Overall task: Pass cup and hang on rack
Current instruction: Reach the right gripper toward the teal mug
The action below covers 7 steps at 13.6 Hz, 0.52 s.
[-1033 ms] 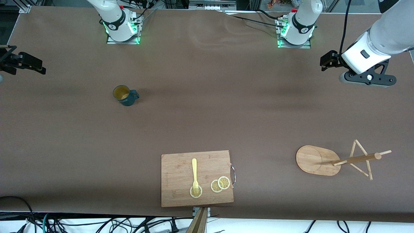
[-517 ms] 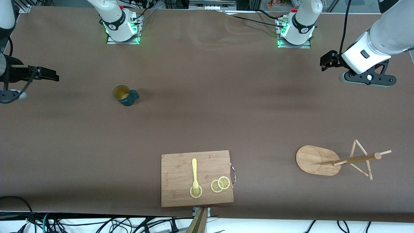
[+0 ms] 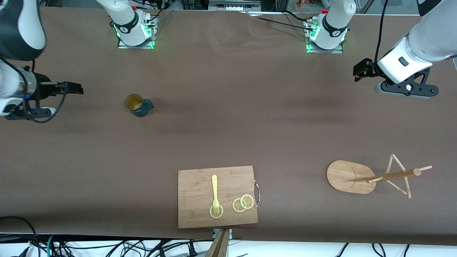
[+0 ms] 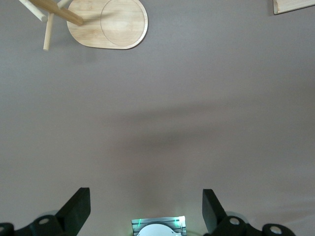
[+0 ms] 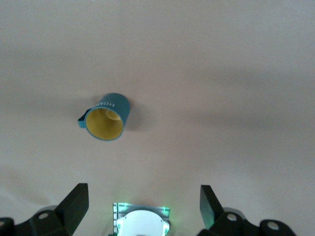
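Observation:
The dark teal cup point(image 3: 136, 104) stands upright on the brown table, tan inside, its handle toward the left arm's end. It also shows in the right wrist view point(image 5: 106, 118). My right gripper point(image 3: 75, 88) is open and empty, in the air beside the cup toward the right arm's end; in its wrist view point(image 5: 142, 206) the jaws stand wide apart. The bamboo rack point(image 3: 348, 176) stands toward the left arm's end, near the front camera, and shows in the left wrist view point(image 4: 110, 24). My left gripper point(image 3: 360, 67) is open and empty point(image 4: 146, 209), high over bare table, well apart from the rack.
A wooden cutting board point(image 3: 194, 185) lies at the table's near edge, with a yellow fork point(image 3: 215, 189) and lemon slices point(image 3: 243, 202) on it. Its corner shows in the left wrist view point(image 4: 295, 6). Both arm bases point(image 3: 134, 26) point(image 3: 326, 32) stand along the edge farthest from the camera.
My right arm has swung in from the table's end toward the cup, its gripper now closer to it. The left arm has barely moved. The cup and rack have stayed put.

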Motion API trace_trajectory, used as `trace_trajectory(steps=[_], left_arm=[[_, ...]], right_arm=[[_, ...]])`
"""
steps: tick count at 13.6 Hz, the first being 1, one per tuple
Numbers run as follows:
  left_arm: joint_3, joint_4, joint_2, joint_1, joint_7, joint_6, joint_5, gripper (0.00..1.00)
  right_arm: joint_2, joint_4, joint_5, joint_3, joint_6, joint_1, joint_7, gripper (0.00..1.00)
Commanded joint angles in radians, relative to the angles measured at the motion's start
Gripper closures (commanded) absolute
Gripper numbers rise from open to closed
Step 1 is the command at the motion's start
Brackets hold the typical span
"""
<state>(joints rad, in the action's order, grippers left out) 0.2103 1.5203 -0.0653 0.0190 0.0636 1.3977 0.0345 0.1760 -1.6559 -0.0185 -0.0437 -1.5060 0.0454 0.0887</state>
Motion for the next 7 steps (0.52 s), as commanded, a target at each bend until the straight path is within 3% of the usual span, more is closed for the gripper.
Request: trace_trajectory(steps=[1,7], left_arm=[[-0.002,0.012,0.001,-0.002,-0.013,0.015,0.021,0.0],[0.0,0.005,-0.002,-0.002,-0.011,0.017,0.021,0.0]], right_arm=[[-0.053,-0.194,0.022,-0.005,-0.171,0.002,-0.001,0.0],[-0.101,-0.422,0.023,-0.076,-0.387,0.002,-0.113,0.0]])
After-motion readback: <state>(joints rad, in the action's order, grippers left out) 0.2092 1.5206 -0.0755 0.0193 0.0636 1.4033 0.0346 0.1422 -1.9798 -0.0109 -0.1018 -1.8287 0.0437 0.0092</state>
